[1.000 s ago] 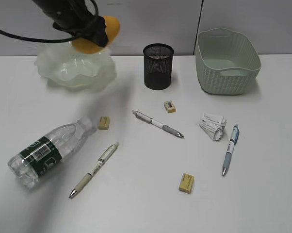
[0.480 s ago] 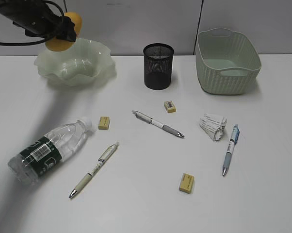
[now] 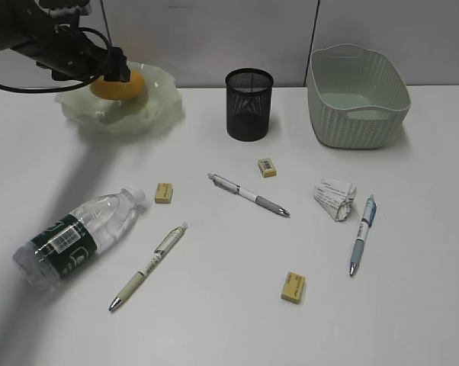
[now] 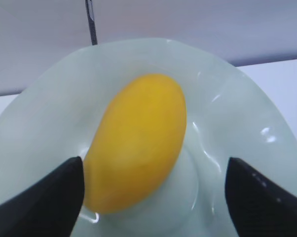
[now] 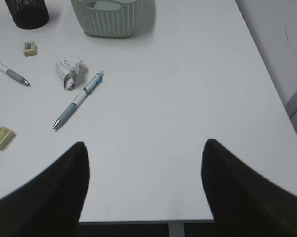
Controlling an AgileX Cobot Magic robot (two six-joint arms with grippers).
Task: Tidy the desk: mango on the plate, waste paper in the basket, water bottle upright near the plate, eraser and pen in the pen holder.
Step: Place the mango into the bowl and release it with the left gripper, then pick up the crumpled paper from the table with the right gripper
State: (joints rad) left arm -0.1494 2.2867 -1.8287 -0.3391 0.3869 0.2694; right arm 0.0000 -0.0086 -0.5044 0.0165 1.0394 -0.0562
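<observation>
The yellow-orange mango (image 3: 121,85) (image 4: 138,140) lies in the pale green wavy plate (image 3: 149,114) (image 4: 237,113). My left gripper (image 3: 115,70) (image 4: 153,165) hangs over it, open; its left finger is close beside the fruit and the right one stands well apart. The water bottle (image 3: 77,236) lies on its side. The waste paper (image 3: 335,198) (image 5: 69,72) sits on the desk (image 3: 214,320). Erasers (image 3: 164,192) (image 3: 268,167) (image 3: 293,287) and pens (image 3: 248,195) (image 3: 148,266) (image 3: 361,234) lie scattered. My right gripper (image 5: 144,148) is open and empty.
The black mesh pen holder (image 3: 249,104) (image 5: 26,12) stands at the back middle and the woven basket (image 3: 357,95) (image 5: 109,17) at the back right. The right wrist view shows the desk's near edge just below the fingers and its right edge beyond.
The left gripper came down with the mango from above the plate's rim into the plate. Its jaws have widened and the mango now rests on the plate. The right gripper has not moved.
</observation>
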